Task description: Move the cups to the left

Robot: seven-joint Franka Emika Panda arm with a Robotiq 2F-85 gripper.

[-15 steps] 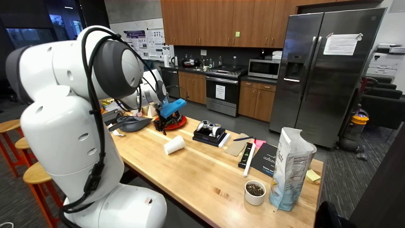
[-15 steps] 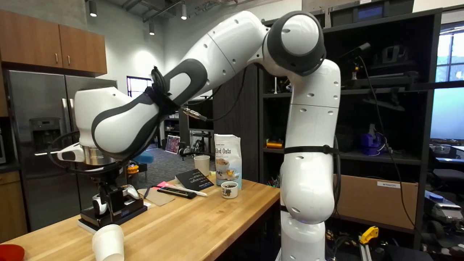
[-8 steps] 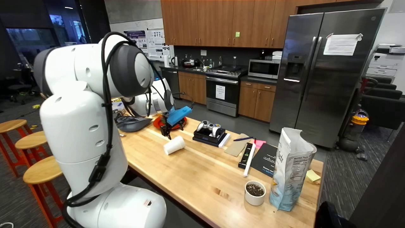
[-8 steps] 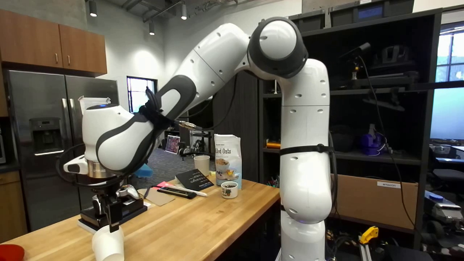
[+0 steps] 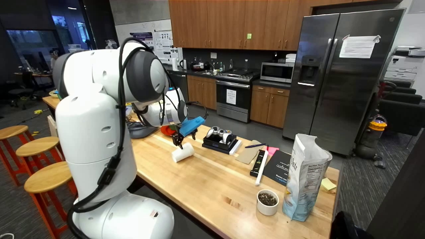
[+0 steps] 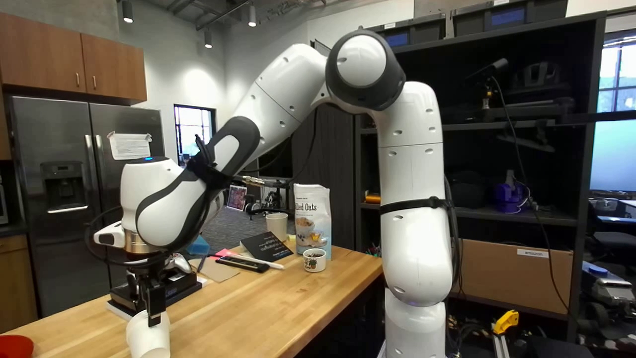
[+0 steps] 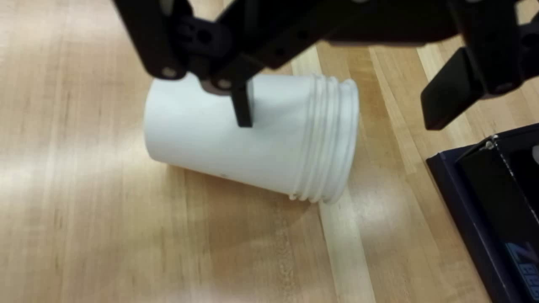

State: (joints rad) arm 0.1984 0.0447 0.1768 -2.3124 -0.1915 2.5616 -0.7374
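Wrist view: the pincer (image 7: 339, 115) has jaws apart, one over the nested cups (image 7: 269, 147), long axis nearly along this opening; in an exterior view they lie between the tabletop's (image 5: 206, 186) long edges.

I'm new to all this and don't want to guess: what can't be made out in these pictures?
Hidden: part of the white cups, behind the pincer in the wrist view; whether they touch is unclear.
Cut off: the dark box by the wrist view's right edge; the red dish by an exterior view's left edge.
Too small: the wording on the fridge notice in an exterior view.
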